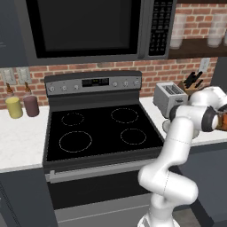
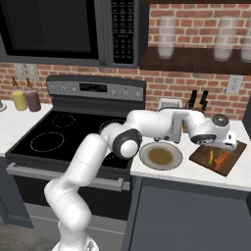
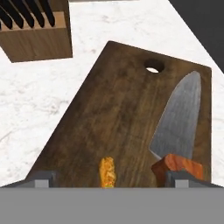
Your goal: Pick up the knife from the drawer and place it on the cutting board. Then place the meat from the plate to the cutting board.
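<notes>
The dark brown cutting board (image 3: 118, 109) lies under my hand on the white counter. The knife (image 3: 179, 118), with a silver blade and an orange handle, lies flat along the board's right side. The meat (image 3: 107, 172), a small orange-brown piece, rests on the board between my fingertips. My gripper (image 3: 112, 178) is open, jaws wide apart, touching neither. From the right base view the gripper (image 2: 219, 147) hovers just above the cutting board (image 2: 234, 156), with the meat (image 2: 211, 157) and the knife (image 2: 223, 159) side by side. The plate (image 2: 161, 156) is bare. The drawer cannot be picked out on the grey cabinet front (image 2: 191, 211).
A wooden knife block (image 3: 35, 30) stands just beyond the board's far corner. The toaster (image 1: 168, 98) is behind the plate. The black stove top (image 1: 99, 131) lies to the left, with two bottles (image 1: 22, 105) on the far left counter. The counter's front edge is close to the board.
</notes>
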